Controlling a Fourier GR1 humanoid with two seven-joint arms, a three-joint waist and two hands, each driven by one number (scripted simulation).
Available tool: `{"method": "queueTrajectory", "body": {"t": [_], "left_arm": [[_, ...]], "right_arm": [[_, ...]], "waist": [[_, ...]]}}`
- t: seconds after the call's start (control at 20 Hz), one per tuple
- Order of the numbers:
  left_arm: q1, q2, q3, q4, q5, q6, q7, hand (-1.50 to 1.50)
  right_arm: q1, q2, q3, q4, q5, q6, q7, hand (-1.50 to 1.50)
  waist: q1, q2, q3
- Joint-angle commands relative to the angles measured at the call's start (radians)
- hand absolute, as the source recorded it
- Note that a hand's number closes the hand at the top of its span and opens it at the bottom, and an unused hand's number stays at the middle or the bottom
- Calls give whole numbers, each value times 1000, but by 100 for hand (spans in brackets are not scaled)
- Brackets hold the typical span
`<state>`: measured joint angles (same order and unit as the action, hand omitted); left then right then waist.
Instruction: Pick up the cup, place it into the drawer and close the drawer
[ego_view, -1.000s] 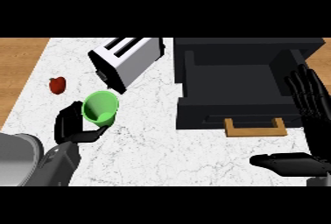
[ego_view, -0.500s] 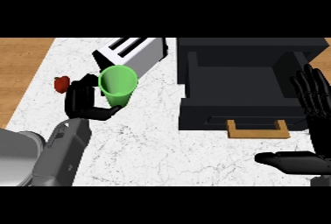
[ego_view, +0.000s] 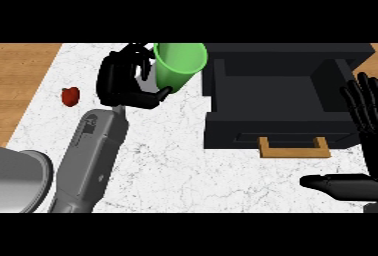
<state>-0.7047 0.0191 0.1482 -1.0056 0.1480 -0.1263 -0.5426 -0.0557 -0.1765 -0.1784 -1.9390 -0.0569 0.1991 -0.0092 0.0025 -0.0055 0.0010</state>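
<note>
**A:** Starting nearest — the right hand (ego_view: 353, 186) is sitting at the lower right edge with fingers straight up along the drawer's side, holding nothing, just resting. In front of it the drawer (ego_view: 284, 131) is standing open, its tan handle (ego_view: 293, 148) pointing toward the robot.

**B:** And the cup?

**A:** The green cup (ego_view: 177, 65) is hanging up off the white counter (ego_view: 184, 170), just left of the drawer's far-left corner. The left hand (ego_view: 122, 82) is wrapping its fingers and thumb around the cup's side — the far side of the grip is hidden, so I'm guessing a bit at how far they reach.

**B:** Tricky to carry?

**A:** I'm thinking not. It's looking like a light, stiff, smooth-walled plastic thing, probably a little slippery, so holding it around the middle of the wall seems like the sensible spot. It's tilting slightly, mouth toward the drawer.

**B:** Anything else out there?

**A:** A small red thing (ego_view: 70, 96) is lying off to the left, well apart.
</note>
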Motion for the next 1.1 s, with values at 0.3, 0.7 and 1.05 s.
{"method": "queueTrajectory", "body": {"t": [0.3, 0.7, 1.05], "left_arm": [[-266, -19, -138, 84, 1, 240, 170, 150], [-456, -19, -208, 276, 117, 339, 247, 150], [-537, -19, -358, 417, 287, 448, 218, 150]], "right_arm": [[16, -10, -22, 58, -1, 36, -81, -150], [-75, -3, 1, 62, 18, -6, 9, -150], [-23, 4, -9, 51, 10, 18, -62, -150]], "waist": [[-21, 8, -1], [-27, 10, -1], [-51, 13, 0]]}}
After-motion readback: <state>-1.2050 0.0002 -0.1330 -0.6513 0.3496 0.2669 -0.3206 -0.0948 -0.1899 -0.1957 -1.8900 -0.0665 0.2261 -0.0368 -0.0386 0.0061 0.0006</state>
